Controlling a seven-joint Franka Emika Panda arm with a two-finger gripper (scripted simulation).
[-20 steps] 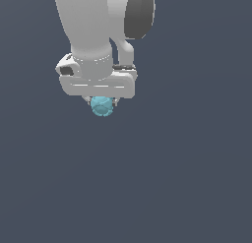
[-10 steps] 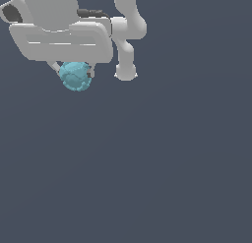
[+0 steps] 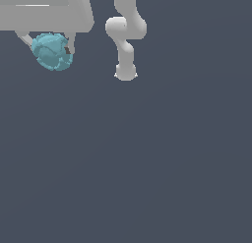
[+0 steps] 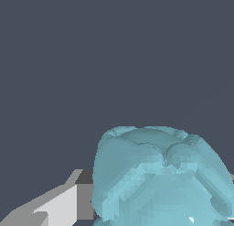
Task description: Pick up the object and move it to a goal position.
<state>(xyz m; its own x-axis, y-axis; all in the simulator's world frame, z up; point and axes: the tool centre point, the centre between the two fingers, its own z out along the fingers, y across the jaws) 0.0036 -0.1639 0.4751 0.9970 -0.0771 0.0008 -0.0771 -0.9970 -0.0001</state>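
The object (image 3: 51, 51) is a light-teal roundish lump with a faceted, bumpy surface. It hangs between the two fingers of my white gripper (image 3: 48, 44) at the top of the exterior view's left. The gripper is shut on it and holds it in the air. In the wrist view the object (image 4: 160, 174) fills much of the picture, with one grey-white finger (image 4: 59, 202) beside it. The other finger is hidden behind the lump there.
The arm's white links and base (image 3: 125, 72) stand in the upper middle of the exterior view. Everything else is plain dark grey-blue ground (image 3: 147, 163). No goal marker shows.
The gripper with the object has moved toward the exterior view's left and upper edge and looks larger. The arm's base has come into view.
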